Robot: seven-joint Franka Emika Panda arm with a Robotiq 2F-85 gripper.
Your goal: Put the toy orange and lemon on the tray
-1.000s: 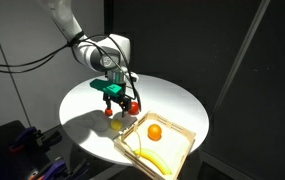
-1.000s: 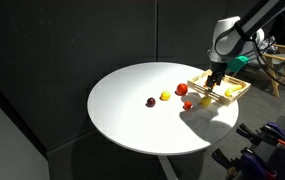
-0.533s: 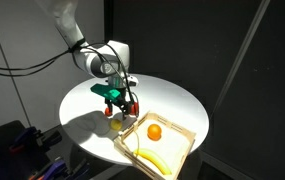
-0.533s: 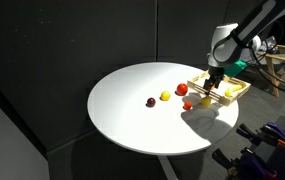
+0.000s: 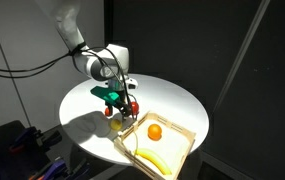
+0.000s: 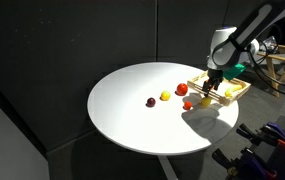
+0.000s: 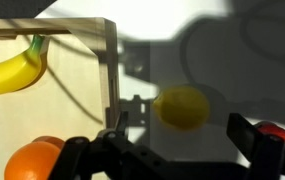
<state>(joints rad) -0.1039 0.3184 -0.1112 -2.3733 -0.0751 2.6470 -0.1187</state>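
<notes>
Table: round and white (image 5: 177,95), ringed by dark curtains; everything we list sits on it or over it.
Claw: the gripper (image 7: 167,152) hangs with its jaws spread wide and nothing between them, low over the table just outside the tray's corner.
Lemon: in the wrist view the lemon (image 7: 182,107) lies on the bare table, just beside the tray's rim and ahead of the open jaws; in an exterior view we see it (image 5: 116,124) almost under the claw.
Red fruit: a small red fruit (image 7: 274,132) sits near the lemon, on the side away from the tray.
Orange: the toy orange (image 5: 154,131) already rests inside the tray.
Tray: the tray (image 5: 188,134) stands at the table's edge, rim upright.
Banana: a banana (image 7: 12,70) lies in the tray beside the orange.
Change: over the last second the arm has sunk slightly towards the table, the jaws staying wide and the orange staying put.
Meaning: we judge the orange half done and the lemon next, so the claw needs to centre over it and come down without nudging the red fruit.
</notes>
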